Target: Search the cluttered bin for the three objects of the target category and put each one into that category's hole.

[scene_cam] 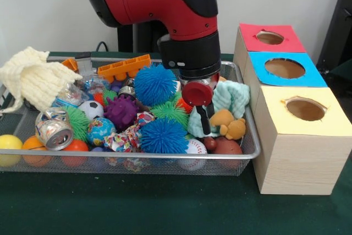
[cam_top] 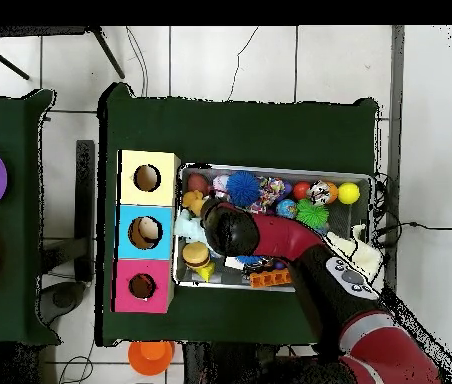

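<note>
The wire mesh bin (scene_cam: 165, 157) is packed with toys; it also shows in the overhead view (cam_top: 270, 169). A small tan and orange-brown plush animal (scene_cam: 229, 124) lies at the bin's right end, near the boxes, and shows in the overhead view (cam_top: 191, 202). My gripper (scene_cam: 204, 120) is down among the toys, just left of that plush and close beside it. Whether it touches the plush is unclear. In the overhead view the arm (cam_top: 228, 228) covers the gripper. The red-topped box's round hole (scene_cam: 269, 37) (cam_top: 142, 286) is the farthest from the camera in the front view. No other plush is plain to see.
Blue puffer balls (scene_cam: 155, 85) (scene_cam: 163, 136), a purple one (scene_cam: 121, 111), a can (scene_cam: 54, 129) and a baseball (scene_cam: 193, 148) crowd the bin. A cream knitted cloth (scene_cam: 33, 78) hangs over the left rim; a mint one (scene_cam: 234, 95) lies behind the plush. The blue-topped hole (scene_cam: 284, 68) and yellow-topped hole (scene_cam: 305, 108) sit nearer.
</note>
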Motion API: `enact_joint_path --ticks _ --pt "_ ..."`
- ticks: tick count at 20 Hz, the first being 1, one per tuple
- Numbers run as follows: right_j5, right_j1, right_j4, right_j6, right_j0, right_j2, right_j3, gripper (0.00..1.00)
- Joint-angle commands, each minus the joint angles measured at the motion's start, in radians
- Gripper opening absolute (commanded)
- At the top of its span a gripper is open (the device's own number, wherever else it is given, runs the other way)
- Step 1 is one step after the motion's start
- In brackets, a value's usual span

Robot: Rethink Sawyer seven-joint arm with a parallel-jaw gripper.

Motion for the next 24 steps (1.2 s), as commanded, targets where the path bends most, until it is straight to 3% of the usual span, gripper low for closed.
enact_joint_path --ticks 1,6,9,17,24 --pt "0.075 0.047 -0.025 0.16 -0.016 0.049 -0.017 1.0" --pt "0.1 0.01 -0.009 0.176 0.005 0.04 -0.012 1.0" --pt "0.072 -0.027 -0.002 0.18 -0.048 0.103 0.036 1.0" --pt "0.049 -0.027 -0.002 0.17 -0.142 0.239 0.092 1.0" --pt "0.075 -0.005 -0.029 0.161 -0.122 0.206 0.067 1.0"
